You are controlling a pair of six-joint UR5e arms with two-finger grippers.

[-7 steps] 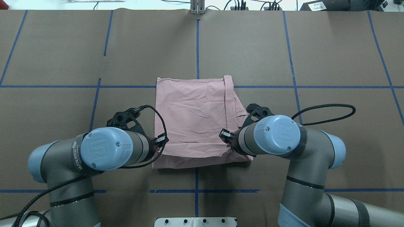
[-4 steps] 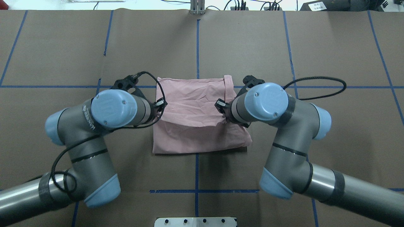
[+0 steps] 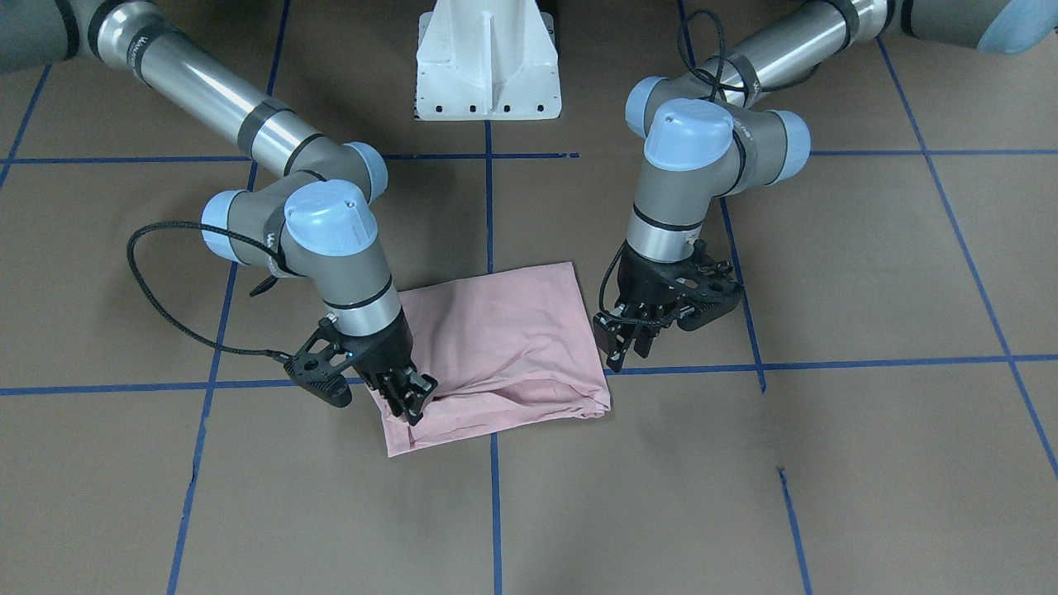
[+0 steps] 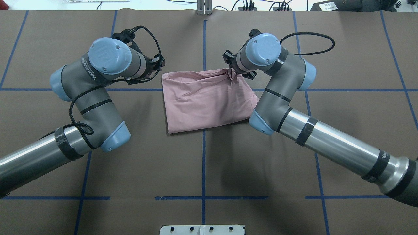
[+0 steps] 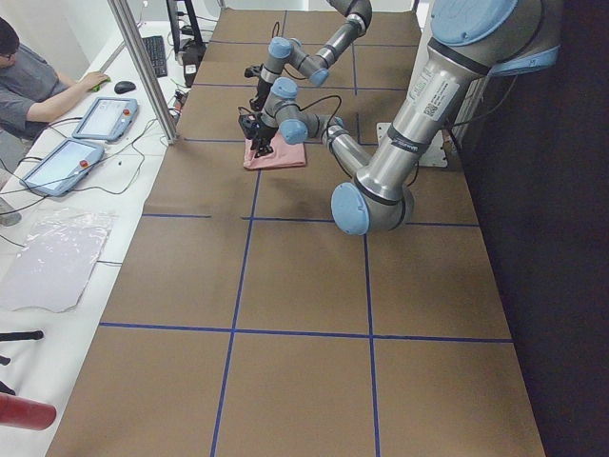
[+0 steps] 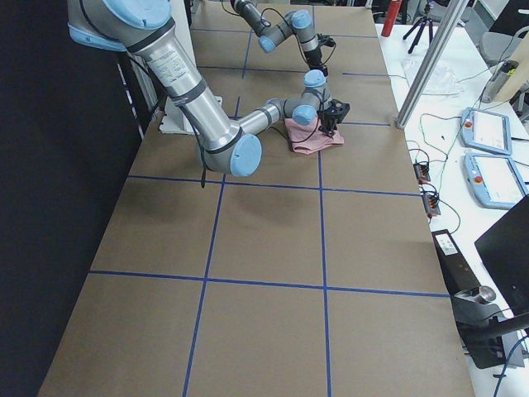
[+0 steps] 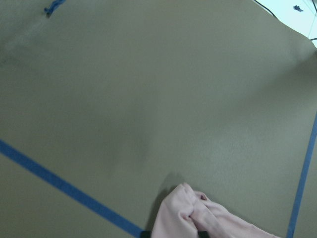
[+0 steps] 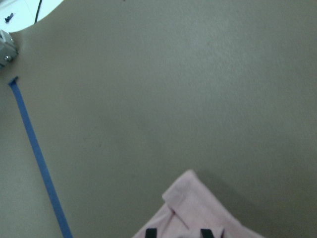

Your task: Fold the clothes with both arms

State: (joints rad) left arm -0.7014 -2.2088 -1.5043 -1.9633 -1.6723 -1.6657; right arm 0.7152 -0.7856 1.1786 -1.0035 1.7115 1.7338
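**Pink T-shirt, doubled over, grippers opening at both far corners**

Item: T-shirt (image 4: 205, 101), pale pink, plain side up, no print showing. Lying in the middle of the table (image 4: 343, 58), astride the crossing of two blue tape lines (image 4: 204, 42). Folded to a rough rectangle, near edge slanted in the overhead view.

Hold, right side: right gripper (image 3: 409, 398) opening to let go of the upper layer at the far corner. Cloth gathered into a small peak there, drawn up a little from the layer below.

Hold, left side: left gripper (image 3: 621, 351) at the opposite far corner. Opening beside the edge of the pink cloth, nothing held.

Reason for the opening, as judged: upper layer doubled over toward the far edge, laid down, grippers opening to release the two corners. Fold apparently close to complete; release under way, smoothing likely next. Risk: uneven pull, given the bunching on the right and the skewed near edge.

Containers: none seen in any view; nothing held inside anything.

Also present: white pedestal base (image 3: 488, 58) at the robot end; a seated person (image 5: 33, 81) at a side desk, well apart from the cloth.
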